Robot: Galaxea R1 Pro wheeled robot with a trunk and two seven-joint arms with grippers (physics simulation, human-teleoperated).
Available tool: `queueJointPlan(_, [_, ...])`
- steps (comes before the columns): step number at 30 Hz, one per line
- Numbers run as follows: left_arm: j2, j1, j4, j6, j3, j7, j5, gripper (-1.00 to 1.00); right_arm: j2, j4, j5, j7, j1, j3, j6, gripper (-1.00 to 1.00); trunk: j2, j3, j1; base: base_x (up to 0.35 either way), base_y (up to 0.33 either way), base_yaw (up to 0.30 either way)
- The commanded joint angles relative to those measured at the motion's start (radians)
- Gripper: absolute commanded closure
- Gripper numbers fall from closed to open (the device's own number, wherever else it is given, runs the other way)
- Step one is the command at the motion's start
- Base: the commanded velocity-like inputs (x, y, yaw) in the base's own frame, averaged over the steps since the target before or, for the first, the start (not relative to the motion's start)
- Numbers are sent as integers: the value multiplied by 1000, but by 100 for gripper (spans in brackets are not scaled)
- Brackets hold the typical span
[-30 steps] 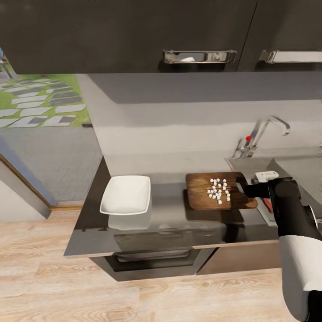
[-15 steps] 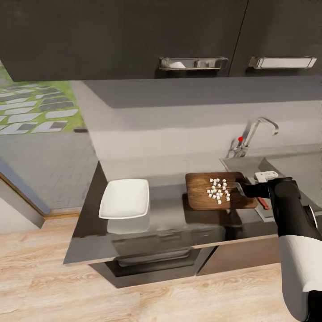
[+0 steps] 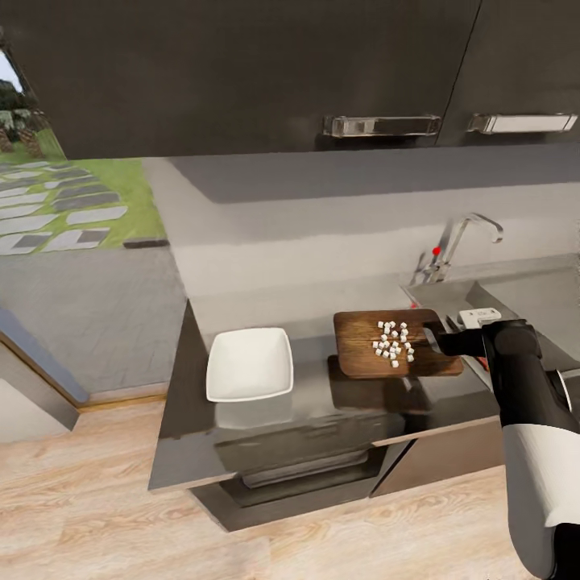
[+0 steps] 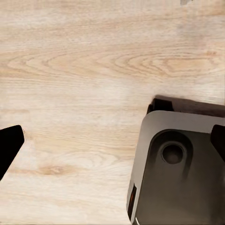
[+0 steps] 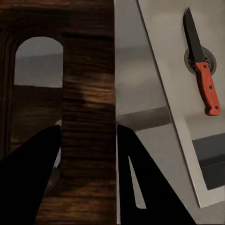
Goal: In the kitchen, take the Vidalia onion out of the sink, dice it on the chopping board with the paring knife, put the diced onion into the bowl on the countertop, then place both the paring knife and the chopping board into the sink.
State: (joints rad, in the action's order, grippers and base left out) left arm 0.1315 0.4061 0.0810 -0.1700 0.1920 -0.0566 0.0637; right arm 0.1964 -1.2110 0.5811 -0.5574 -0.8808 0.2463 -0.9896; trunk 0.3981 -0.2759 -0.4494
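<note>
The brown chopping board (image 3: 379, 354) is over the grey countertop (image 3: 322, 403) with small white cubes of diced Vidalia onion (image 3: 393, 340) piled on it. My right gripper (image 3: 435, 338) is shut on the board's right end, by the slot handle (image 5: 38, 61); the wrist view shows that end strip (image 5: 86, 93) between the two dark fingers (image 5: 33, 173). The white square bowl (image 3: 250, 364) stands empty on the counter left of the board. In the grey sink (image 5: 164, 47) the paring knife (image 5: 202, 75) lies over the drain. My left gripper (image 4: 114, 140) is open above the wooden floor.
A chrome tap (image 3: 467, 238) with a red knob stands behind the sink (image 3: 524, 294). Dark wall cabinets (image 3: 242, 72) hang above the counter, and an oven front (image 3: 306, 471) sits below it. Part of the robot's grey base (image 4: 178, 168) shows under the left gripper.
The whole view has shifted, so the camera moved. The bowl now appears closer to the board. My right gripper stays shut on the board's end, and the onion pieces have not shifted.
</note>
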Motion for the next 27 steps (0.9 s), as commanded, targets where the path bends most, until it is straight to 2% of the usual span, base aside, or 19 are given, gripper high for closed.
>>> queueJointPlan(1, [0, 2, 5, -8, 6, -3, 7, -100, 0, -1, 10, -10, -1, 1, -3, 100, 2, 0, -1, 0, 297, -113])
queueJointPlan(11, [0, 2, 5, -8, 6, -3, 7, -100, 0, -1, 14, -10, -1, -3, -3, 100, 2, 8, -1, 0, 55, -4])
queueJointPlan(21, [0, 2, 5, -8, 6, -3, 7, -100, 0, -1, 15, -9, -1, -3, -3, 100, 2, 15, -1, 0, 0, 234])
queueJointPlan(27, [0, 2, 5, -8, 6, -3, 7, -100, 0, -1, 16, -9, -1, -4, -3, 100, 2, 24, -1, 0, 0, 85])
